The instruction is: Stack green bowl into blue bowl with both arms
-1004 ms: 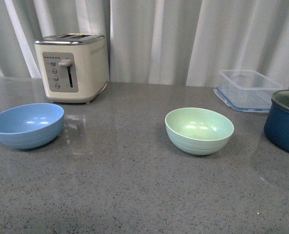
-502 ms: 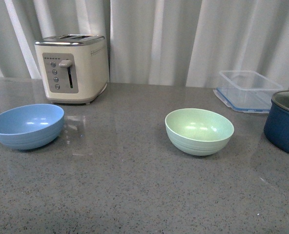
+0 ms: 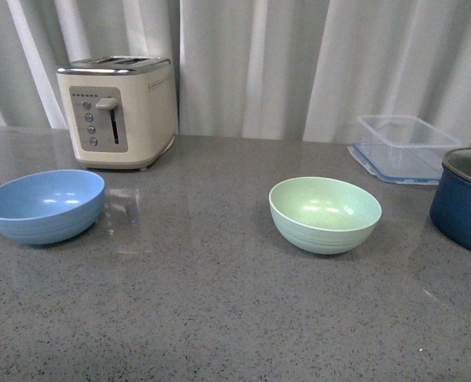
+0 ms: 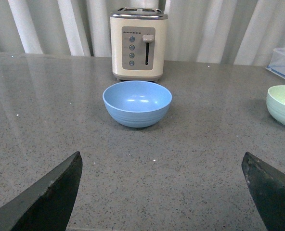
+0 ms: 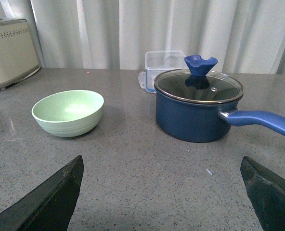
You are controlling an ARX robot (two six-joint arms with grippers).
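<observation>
No text, brand, number or sign can be read in any of the views. A row of tiny dark marks is seen along the top of the grey control panel (image 3: 99,119) on the cream toaster (image 3: 144,107), above its round buttons, but the marks are too small to be made out. On the toaster's side only a band of small dots is shown, not lettering.

The green bowl (image 3: 325,213) and the blue bowl (image 3: 43,204) are showing a smooth, glossy finish. The desk (image 3: 219,310) is gleaming like polished speckled stone (pale reflections are lying on it). The toaster (image 3: 118,111) is showing a glossy cream casing under a shiny metal top. The container (image 3: 406,146) at the far right edge is looking like clear plastic.
</observation>
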